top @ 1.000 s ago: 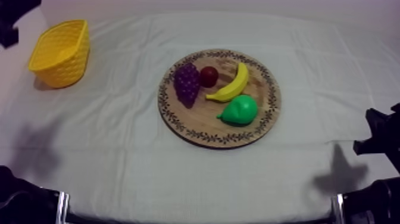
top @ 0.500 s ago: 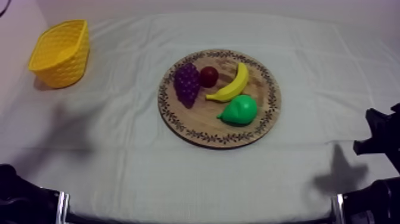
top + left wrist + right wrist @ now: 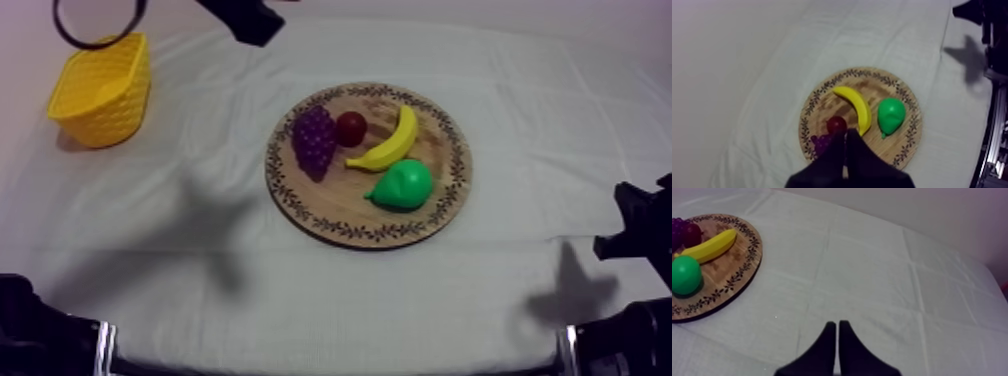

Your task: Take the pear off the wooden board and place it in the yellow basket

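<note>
A green pear [image 3: 403, 185] lies on the front right of the round wooden board [image 3: 446, 205], beside a banana [image 3: 388, 145]. The yellow basket [image 3: 100, 88] stands at the far left of the table. My left arm [image 3: 240, 18] reaches in high at the back left, between basket and board. In the left wrist view my left gripper [image 3: 845, 145] is shut on nothing, high above the board [image 3: 822, 90], with the pear [image 3: 891, 114] off to one side. My right gripper [image 3: 836, 330] is shut on nothing, low over bare cloth, away from the pear [image 3: 684, 274].
A bunch of grapes [image 3: 314, 140] and a small red fruit [image 3: 351, 128] share the board with the banana. The right arm [image 3: 640, 235] rests at the table's right edge. Open cloth lies between board and basket.
My left arm has swung in from the upper left corner to above the table's back, and its shadow has slid right across the cloth. The fruit and right arm have not moved.
</note>
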